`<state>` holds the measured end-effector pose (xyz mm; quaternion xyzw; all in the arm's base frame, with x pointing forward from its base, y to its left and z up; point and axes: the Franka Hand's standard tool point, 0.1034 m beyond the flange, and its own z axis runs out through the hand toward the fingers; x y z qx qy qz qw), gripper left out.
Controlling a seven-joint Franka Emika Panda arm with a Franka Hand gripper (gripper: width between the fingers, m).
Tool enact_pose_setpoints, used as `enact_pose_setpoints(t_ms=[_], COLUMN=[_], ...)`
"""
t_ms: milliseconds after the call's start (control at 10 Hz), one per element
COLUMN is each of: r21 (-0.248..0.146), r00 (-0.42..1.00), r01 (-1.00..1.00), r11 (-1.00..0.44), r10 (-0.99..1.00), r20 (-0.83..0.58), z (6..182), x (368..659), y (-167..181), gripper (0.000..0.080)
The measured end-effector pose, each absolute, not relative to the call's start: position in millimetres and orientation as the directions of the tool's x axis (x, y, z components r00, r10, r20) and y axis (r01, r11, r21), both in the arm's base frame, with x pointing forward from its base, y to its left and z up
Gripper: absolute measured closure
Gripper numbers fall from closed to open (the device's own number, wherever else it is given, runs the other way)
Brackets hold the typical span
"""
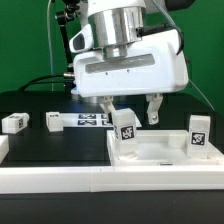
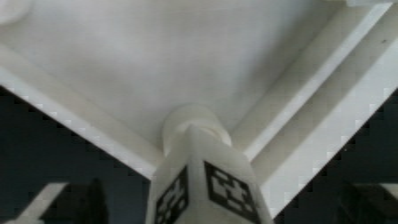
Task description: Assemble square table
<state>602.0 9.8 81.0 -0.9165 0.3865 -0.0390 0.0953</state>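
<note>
"How far along was the build?"

"About halfway, I judged. One leg [image 1: 126, 127] stood in a corner of the tabletop [image 1: 160, 158] under my gripper [image 1: 133, 112], whose jaws were wide and held nothing. Another leg [image 1: 198, 136] stood toward the exterior view's right. Two loose legs [image 1: 13, 122] [image 1: 52, 121] lay apart, unfitted."

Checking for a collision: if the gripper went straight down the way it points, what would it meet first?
Likely the upright leg beneath the gripper, standing on the tabletop; depth is unclear, so its open fingers may straddle it.
</note>
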Motion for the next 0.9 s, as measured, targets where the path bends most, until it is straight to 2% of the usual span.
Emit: enact_pose_setpoints(t_ms=[300,600,900], r21=[-0.201,-0.173,-0.143], r00=[0.814,0.928,0.982], r01=[-0.563,-0.345,-0.127], r11=[-0.802,-0.923,-0.981], r10=[-0.580,-0.363,-0.145], r20=[0.035,0.085,0.123], z=[80.9,81.7,81.7], x=[601.9,602.9,602.9], y=[9.5,9.1,5.5], gripper=[0.0150,0.0150,0.0150])
